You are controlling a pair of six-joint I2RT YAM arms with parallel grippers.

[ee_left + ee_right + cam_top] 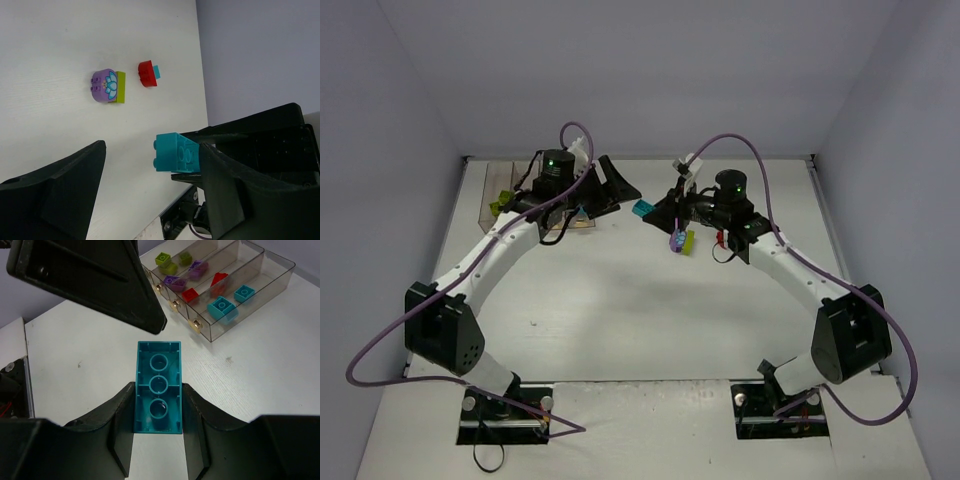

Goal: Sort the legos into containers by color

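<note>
Between the left tool and the right tool: a teal brick, raised off the worktop.
Right tool: clenched on the teal brick, one finger on each long side, hollow underside facing its wrist camera.
Left tool: released, fingers spread wide, tips level with the free end of the teal brick. Whether either finger touches it cannot be told.
Ahead of the right tool, to its right: four clear bins joined in a row on the worktop.
Bin contents, farthest to nearest: green bricks; purple bricks; red bricks; teal bricks.
Ahead of the left tool: a purple and green piece and a red piece with a small teal part, lying loose on the worktop, near each other but apart.
</note>
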